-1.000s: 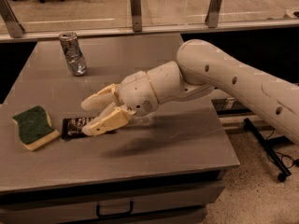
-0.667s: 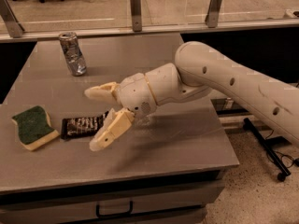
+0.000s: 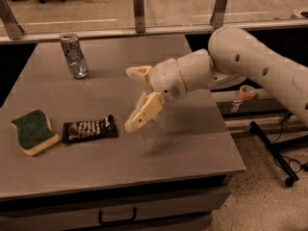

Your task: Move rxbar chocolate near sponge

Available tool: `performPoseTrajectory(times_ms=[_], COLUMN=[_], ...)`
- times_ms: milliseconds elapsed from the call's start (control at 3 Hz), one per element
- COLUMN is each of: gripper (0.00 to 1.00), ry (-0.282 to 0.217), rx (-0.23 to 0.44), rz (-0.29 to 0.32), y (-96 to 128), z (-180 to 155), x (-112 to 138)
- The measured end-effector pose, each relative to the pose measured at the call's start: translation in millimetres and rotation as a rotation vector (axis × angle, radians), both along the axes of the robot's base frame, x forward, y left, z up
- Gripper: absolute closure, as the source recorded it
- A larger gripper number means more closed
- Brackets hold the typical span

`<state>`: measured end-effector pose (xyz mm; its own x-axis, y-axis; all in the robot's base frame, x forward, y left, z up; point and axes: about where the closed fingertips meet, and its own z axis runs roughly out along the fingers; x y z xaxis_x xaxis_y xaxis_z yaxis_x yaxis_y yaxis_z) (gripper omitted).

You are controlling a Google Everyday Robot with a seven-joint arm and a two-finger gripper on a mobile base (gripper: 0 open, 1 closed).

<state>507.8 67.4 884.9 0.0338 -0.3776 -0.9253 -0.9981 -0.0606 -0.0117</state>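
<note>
The rxbar chocolate (image 3: 89,129), a flat black wrapper with pale lettering, lies on the grey table (image 3: 192,148) at the front left. The sponge (image 3: 33,131), green on top over yellow foam, lies just left of it with a small gap between them. My gripper (image 3: 132,99) is open and empty, raised above the table to the right of the bar, its cream fingers (image 3: 142,113) spread apart and pointing left.
A dented silver can (image 3: 73,55) stands upright at the table's back left. A railing with posts (image 3: 138,4) runs behind the table. A tape roll (image 3: 247,92) sits on a lower shelf to the right. A drawer handle (image 3: 118,219) is below the front edge.
My gripper has let go of the bar, opened wide and drawn back to the right. The bar stays flat beside the sponge.
</note>
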Motion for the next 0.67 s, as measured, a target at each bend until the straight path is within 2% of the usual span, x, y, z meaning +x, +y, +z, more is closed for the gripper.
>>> performPoseTrajectory(times_ms=[333, 667], gripper=[0.00, 0.00], ry=[-0.046, -0.051], rx=[-0.053, -0.061], rz=[-0.171, -0.194], y=[-52.7, -60.6], z=[8.0, 8.0], x=[42.4, 48.5])
